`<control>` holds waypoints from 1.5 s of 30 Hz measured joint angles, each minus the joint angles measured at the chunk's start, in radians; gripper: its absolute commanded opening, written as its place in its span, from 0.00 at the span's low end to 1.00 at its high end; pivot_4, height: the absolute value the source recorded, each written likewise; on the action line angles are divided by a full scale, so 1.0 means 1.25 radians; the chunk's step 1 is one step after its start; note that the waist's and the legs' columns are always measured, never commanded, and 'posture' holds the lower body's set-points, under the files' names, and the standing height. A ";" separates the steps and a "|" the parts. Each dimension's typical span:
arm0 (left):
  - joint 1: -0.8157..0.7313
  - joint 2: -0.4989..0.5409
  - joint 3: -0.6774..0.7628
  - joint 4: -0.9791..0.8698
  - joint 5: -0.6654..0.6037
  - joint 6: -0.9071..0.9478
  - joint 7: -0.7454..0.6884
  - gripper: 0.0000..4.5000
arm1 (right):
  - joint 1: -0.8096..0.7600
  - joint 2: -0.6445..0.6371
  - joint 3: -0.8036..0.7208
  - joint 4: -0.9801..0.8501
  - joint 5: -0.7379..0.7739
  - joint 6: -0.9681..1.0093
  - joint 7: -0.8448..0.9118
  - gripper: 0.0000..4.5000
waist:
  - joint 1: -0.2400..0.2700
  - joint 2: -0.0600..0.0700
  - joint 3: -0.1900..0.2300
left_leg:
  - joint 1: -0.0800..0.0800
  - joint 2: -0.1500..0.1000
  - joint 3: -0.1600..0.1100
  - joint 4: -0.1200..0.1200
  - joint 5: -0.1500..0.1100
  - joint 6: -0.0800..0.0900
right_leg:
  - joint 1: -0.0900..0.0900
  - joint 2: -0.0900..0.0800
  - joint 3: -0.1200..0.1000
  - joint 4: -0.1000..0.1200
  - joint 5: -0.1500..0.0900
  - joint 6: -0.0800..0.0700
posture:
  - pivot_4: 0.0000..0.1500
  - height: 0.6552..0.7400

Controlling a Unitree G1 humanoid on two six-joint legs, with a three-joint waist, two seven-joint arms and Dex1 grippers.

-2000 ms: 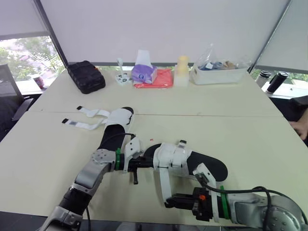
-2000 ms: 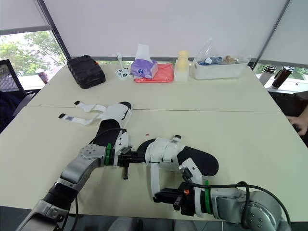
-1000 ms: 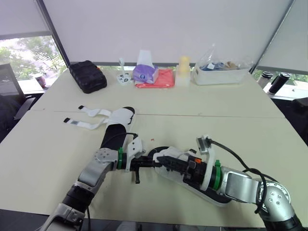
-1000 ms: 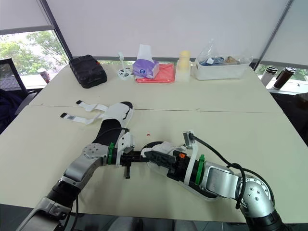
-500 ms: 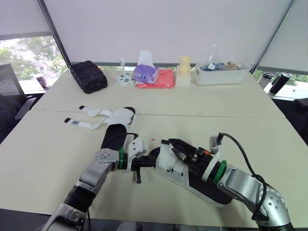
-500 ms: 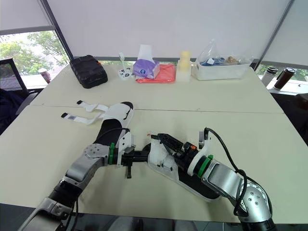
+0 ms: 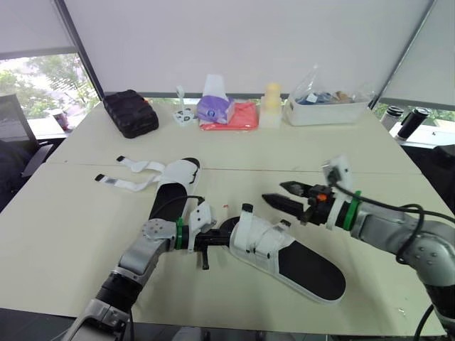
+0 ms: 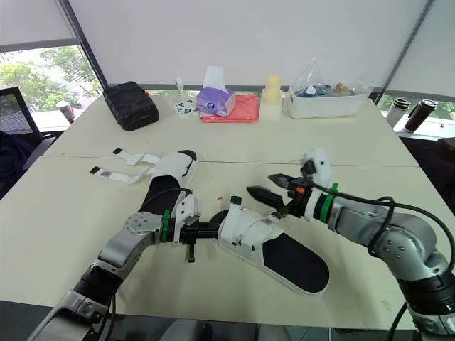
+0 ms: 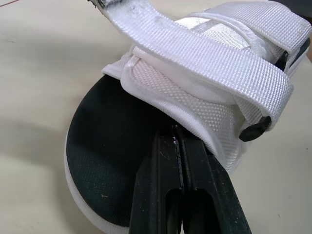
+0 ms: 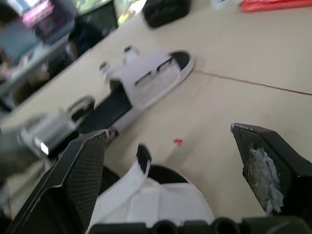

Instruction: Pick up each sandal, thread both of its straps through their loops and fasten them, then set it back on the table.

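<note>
An office meeting room, as we read it.
We see two pale tables [image 7: 341, 153] pushed edge to edge, white roller blinds [image 7: 234, 35] drawn over a run of windows [image 7: 35, 85] with trees outside, and a dark office chair [image 8: 15, 106] at the left (a black case [image 7: 129, 112], a tissue pack [image 7: 213, 106] and two lidded tumblers [image 7: 411, 121] add the usual clutter).

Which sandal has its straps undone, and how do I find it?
Look at the big cream table and find the seam line running across its middle. On the robot's left, by that seam, lies the open sandal. Its two white straps trail flat on the table, while the nearer sandal has straps wrapped over its top.
</note>
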 measured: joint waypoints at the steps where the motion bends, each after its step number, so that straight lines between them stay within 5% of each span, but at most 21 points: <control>1: 0.000 -0.001 0.000 0.001 0.000 -0.001 0.001 0.00 | -0.011 0.017 0.015 0.005 -0.027 0.000 0.022 0.98 | 0.000 0.000 0.000 | 0.000 0.000 0.000 0.000 0.000 0.000 | 0.000 0.000 0.000 0.000 0.000 0.000 | 1.00 1.00; 13: 0.007 -0.006 0.000 -0.002 0.001 -0.003 0.011 0.00 | -0.081 0.167 0.073 0.149 -0.145 0.112 0.140 0.98 | 0.001 0.000 0.000 | 0.000 -0.001 -0.001 0.001 0.000 0.000 | 0.001 -0.003 0.000 0.000 0.000 0.000 | 1.00 1.00; 17: 0.013 -0.006 0.000 -0.009 0.001 -0.003 0.018 0.00 | -0.085 0.203 0.064 0.156 -0.156 0.137 0.145 0.69 | 0.000 0.000 0.000 | 0.000 -0.001 -0.002 0.001 0.000 0.000 | 0.001 -0.003 0.000 0.000 0.000 0.000 | 1.00 1.00; 23: 0.018 -0.005 0.000 -0.014 0.001 -0.003 0.025 0.00 | -0.091 0.233 0.031 0.153 -0.155 0.177 0.143 0.01 | 0.000 0.000 0.000 | 0.000 -0.001 -0.002 0.001 0.000 0.000 | 0.001 -0.004 0.000 0.000 0.000 0.000 | 1.00 1.00; 35: 0.020 -0.005 -0.001 -0.018 0.001 -0.004 0.028 0.00 | -0.037 0.263 -0.119 0.049 0.021 0.262 0.071 0.01 | 0.000 0.000 0.000 | -0.001 -0.002 -0.003 0.001 0.000 0.000 | 0.000 -0.005 -0.001 0.000 0.000 0.000 | 1.00 1.00; 45: 0.017 -0.005 -0.006 -0.011 0.001 -0.015 0.028 0.00 | 0.020 0.256 -0.133 0.065 -0.059 0.260 -0.029 0.01 | 0.001 0.000 0.000 | -0.002 -0.002 -0.003 0.000 0.000 0.000 | 0.000 -0.006 -0.001 0.000 0.000 0.000 | 1.00 1.00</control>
